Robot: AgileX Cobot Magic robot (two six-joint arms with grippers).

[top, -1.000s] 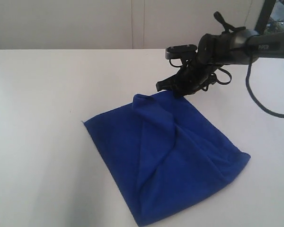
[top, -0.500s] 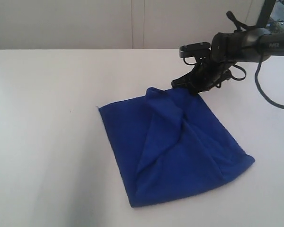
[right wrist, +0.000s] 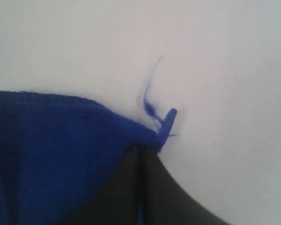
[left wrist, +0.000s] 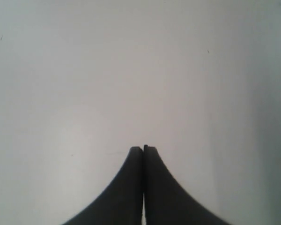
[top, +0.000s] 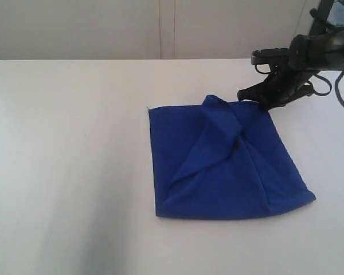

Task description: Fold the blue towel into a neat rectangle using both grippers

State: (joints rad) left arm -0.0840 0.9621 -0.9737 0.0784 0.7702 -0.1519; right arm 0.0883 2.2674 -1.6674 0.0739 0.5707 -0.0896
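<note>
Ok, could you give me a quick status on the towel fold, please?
Right gripper shut on towel corner. Left gripper shut, empty. Towel rumpled, partly folded. Nothing in the way.

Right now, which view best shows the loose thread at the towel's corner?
The right wrist view: the loose thread curls off the blue towel corner pinched in the right end effector, close up. The exterior view shows the whole towel, but this thread cannot be made out there. The left wrist view shows none of it.
</note>
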